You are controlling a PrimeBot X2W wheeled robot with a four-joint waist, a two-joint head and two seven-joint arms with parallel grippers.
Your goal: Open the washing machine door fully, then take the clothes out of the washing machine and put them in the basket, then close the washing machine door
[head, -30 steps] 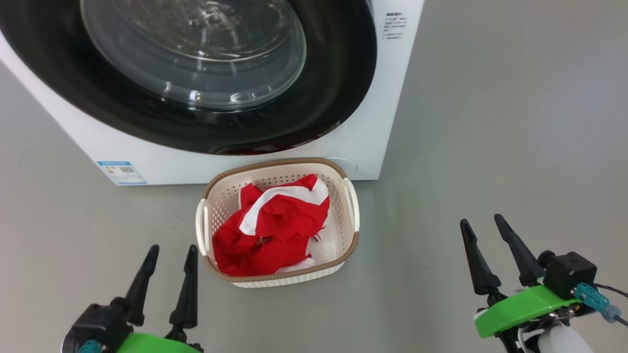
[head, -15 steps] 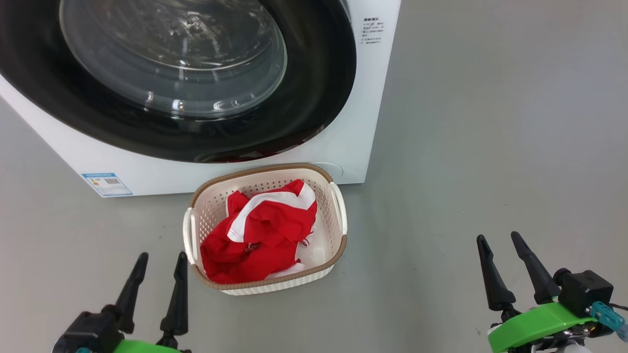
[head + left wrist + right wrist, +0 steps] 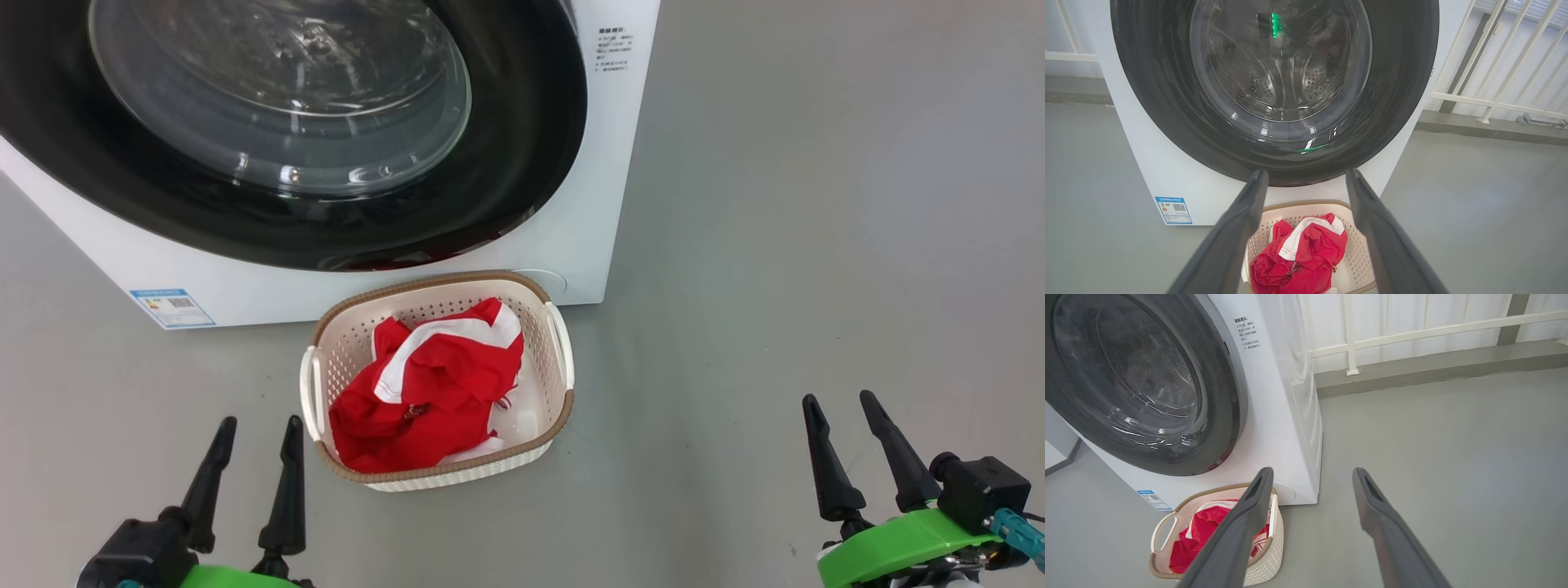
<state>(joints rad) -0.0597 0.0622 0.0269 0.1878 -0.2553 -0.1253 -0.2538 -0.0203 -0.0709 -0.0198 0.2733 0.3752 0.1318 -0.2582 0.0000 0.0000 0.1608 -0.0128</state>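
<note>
The left claw (image 3: 261, 420) sits low at the robot's left with its two dark fingers spread apart and nothing between them, tips pointing toward the near left corner of the basket (image 3: 457, 478) and stopping just short of it. The right claw (image 3: 838, 397) is likewise spread and empty, well apart from the basket over bare grey floor (image 3: 775, 245) on the robot's right. In the left wrist view the basket lies between that claw's fingers. The cream basket, with its brown woven-look rim and white side handles, stands on the floor just in front of the washing machine (image 3: 588, 204), near its lower right front corner. The clothes (image 3: 424, 392) lie bunched inside the basket, red with a white stripe across the top and a small dark mark near the middle, piled toward its left side so that part of the pale bottom shows at the right. Behind it, the washing machine door (image 3: 522, 163) lies flush against the machine's white front, its glossy black rim around the bulging glass window (image 3: 277, 98); the left wrist view shows the perforated steel drum through the glass. A small blue label (image 3: 171, 307) sits at the machine's lower left front corner, and a white railing (image 3: 1412, 330) runs behind the machine.
</note>
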